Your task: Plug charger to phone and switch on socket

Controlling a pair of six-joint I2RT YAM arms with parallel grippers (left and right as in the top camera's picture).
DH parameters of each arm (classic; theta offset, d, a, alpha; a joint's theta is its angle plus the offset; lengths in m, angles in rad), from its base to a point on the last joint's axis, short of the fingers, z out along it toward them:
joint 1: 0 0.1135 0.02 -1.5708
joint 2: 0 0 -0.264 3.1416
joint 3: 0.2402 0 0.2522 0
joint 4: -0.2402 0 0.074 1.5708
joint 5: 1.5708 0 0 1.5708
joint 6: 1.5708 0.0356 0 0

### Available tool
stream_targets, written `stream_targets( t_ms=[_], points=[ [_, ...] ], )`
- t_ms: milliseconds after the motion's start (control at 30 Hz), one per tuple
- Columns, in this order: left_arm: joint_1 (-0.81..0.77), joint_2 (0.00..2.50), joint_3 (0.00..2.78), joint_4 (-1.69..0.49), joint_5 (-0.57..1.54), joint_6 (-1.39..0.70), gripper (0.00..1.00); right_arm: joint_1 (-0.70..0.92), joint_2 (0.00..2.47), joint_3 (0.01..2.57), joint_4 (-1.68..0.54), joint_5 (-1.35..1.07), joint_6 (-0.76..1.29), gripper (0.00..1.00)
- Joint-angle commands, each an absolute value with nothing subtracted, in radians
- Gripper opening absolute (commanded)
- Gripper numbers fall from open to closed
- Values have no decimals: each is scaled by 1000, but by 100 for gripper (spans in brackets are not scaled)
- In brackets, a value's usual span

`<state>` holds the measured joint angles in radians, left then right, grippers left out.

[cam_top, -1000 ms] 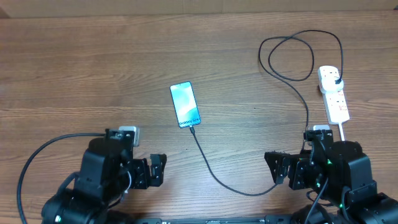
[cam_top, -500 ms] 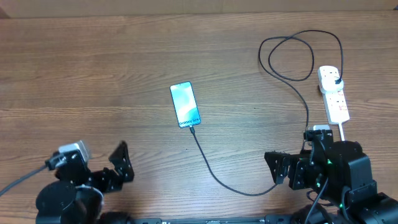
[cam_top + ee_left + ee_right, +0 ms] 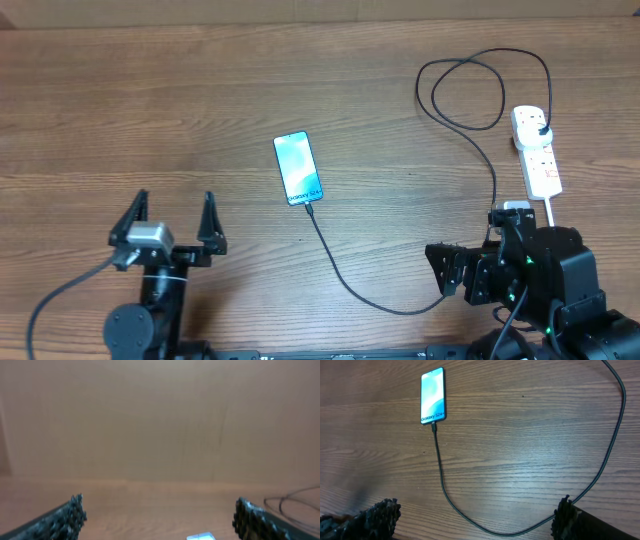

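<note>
Wooden table (image 3: 120,90): near its front edge, left gripper (image 3: 172,200) and right gripper (image 3: 438,268) hang with jaws spread, holding nothing. The charger (image 3: 345,272) meets the phone (image 3: 298,168) mid-table; its plug sits in the socket (image 3: 538,155), far right.

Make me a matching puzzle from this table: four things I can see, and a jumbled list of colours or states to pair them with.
Things:
1. phone
2. charger
3. socket
4. left gripper

Colours or states:
A. white with reddish markings
B. open, holding nothing
C. lit, pale blue screen
D. thin, black, looping

Pairs: 1-C; 2-D; 3-A; 4-B
</note>
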<state>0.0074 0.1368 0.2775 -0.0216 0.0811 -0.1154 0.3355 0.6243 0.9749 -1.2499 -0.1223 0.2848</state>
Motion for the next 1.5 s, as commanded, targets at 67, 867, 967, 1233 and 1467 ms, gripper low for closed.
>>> stream_targets(
  t_ms=[67, 867, 967, 1233, 1467],
  points=[
    [15, 39, 96, 148, 119, -148, 100, 341, 619, 976, -1247, -110, 287, 100],
    [27, 4, 5, -73, 76, -232, 99, 341, 619, 976, -1247, -110, 287, 100],
    [27, 4, 5, -73, 76, -232, 100, 341, 619, 976, -1247, -110, 287, 100],
    [27, 4, 5, -73, 76, -232, 100, 341, 619, 976, -1247, -110, 287, 100],
    [27, 4, 5, -73, 76, -232, 100, 341, 619, 976, -1247, -110, 287, 100]
  ],
)
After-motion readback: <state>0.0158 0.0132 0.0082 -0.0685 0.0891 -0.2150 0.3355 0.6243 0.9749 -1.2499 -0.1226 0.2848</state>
